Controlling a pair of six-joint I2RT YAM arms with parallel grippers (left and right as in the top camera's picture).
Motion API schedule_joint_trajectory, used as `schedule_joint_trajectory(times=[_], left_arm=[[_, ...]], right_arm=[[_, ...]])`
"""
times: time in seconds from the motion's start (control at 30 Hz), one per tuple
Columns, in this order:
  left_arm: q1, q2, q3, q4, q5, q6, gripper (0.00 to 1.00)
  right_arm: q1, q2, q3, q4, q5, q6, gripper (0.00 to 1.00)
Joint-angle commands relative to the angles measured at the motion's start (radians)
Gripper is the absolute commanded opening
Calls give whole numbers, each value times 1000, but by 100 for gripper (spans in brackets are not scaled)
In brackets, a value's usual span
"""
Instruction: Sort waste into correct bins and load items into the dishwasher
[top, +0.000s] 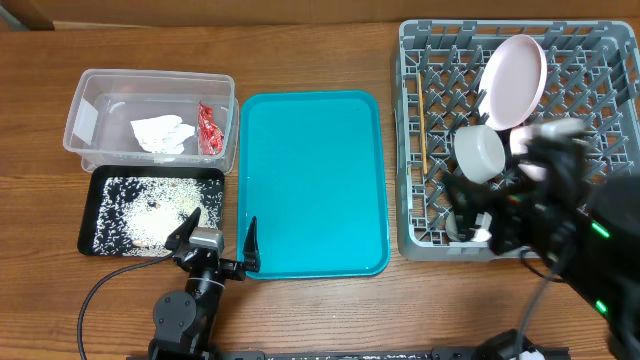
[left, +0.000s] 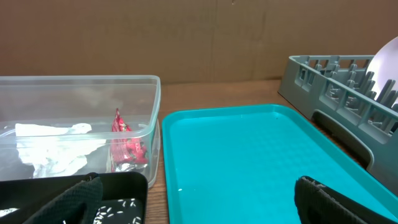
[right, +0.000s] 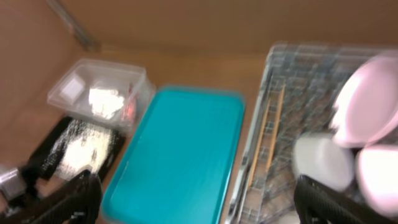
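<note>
The clear tub holds the white napkin and the red foil wrapper; both show in the left wrist view. The black tray holds rice. The grey rack holds a pale-pink plate, a white bowl, another white bowl and chopsticks. My left gripper is open and empty over the front corner of the teal tray and black tray. My right gripper is open and empty above the rack's front; the view is blurred.
The teal serving tray lies bare between the bins and the rack. A black cable runs from the left arm at the table's front. The rack's near wall rises at the right of the left wrist view.
</note>
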Motion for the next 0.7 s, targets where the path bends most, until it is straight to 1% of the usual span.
schedule_joint_trajectory(times=[0.0, 0.03, 0.07, 0.1, 0.3, 0.47, 0.67], left_arm=[[10, -11, -7, 4, 6, -7, 100], [10, -11, -7, 4, 6, -7, 100], [10, -11, -7, 4, 6, -7, 100], [10, -11, -7, 4, 6, -7, 100], [10, -11, -7, 4, 6, -7, 100], [10, -11, -7, 4, 6, -7, 100], [10, -11, -7, 4, 6, -7, 100]], right_arm=[[-74, -92, -98, 85, 27, -103, 100], [-96, -119, -138, 114, 16, -102, 100], [-150, -189, -248, 177, -10, -102, 100], [-175, -225, -309, 209, -14, -101, 100], [-274, -447, -687, 407, -69, -100, 100], [-289, -618, -955, 557, -91, -98, 100], [-289, -747, -1214, 748, -92, -98, 100]])
